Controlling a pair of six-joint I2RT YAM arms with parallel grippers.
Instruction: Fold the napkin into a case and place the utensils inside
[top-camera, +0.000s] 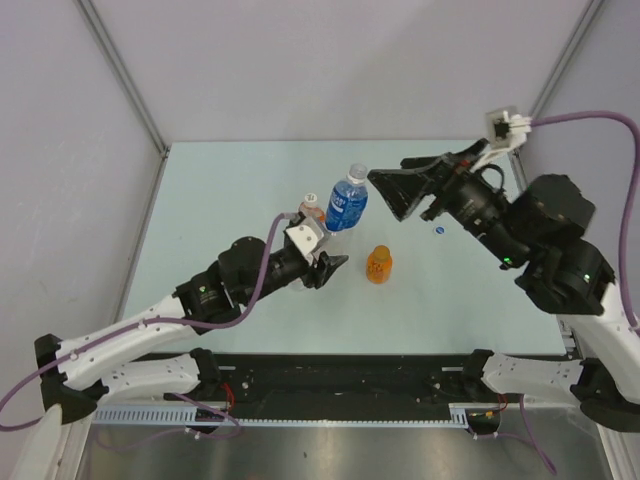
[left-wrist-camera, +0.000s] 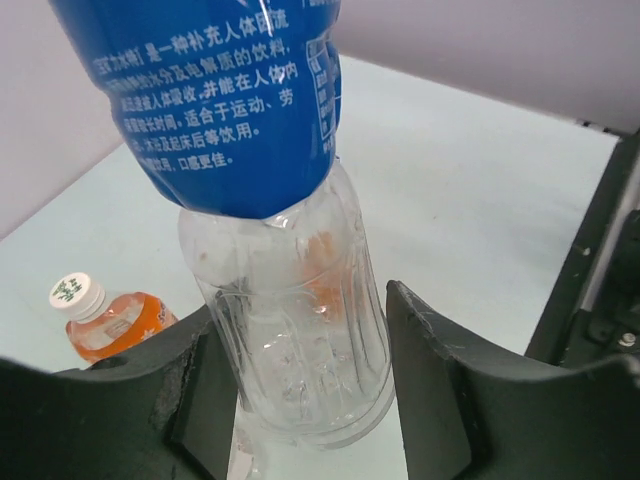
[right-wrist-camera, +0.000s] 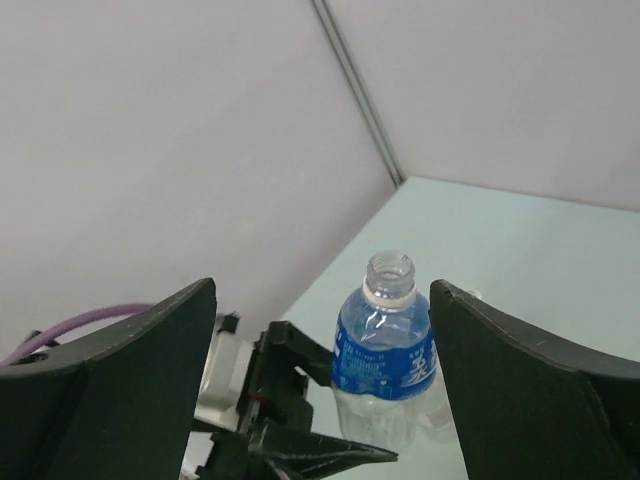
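No napkin and no utensils show in any view. A clear bottle with a blue label (top-camera: 347, 200) is held uncapped above the table. My left gripper (top-camera: 333, 270) is closed on it. In the left wrist view the bottle's base (left-wrist-camera: 300, 330) is gripped between the fingers (left-wrist-camera: 430, 360). My right gripper (top-camera: 383, 195) is open and empty, hovering to the right of the bottle's top. The right wrist view frames the bottle (right-wrist-camera: 385, 350) between its fingers (right-wrist-camera: 520, 380).
A small orange bottle with a white cap (top-camera: 312, 208) stands left of the blue-labelled one and shows in the left wrist view (left-wrist-camera: 100, 315). Another orange bottle (top-camera: 379, 264) stands nearer the front. A small blue cap (top-camera: 438, 231) lies to the right. Walls enclose the table.
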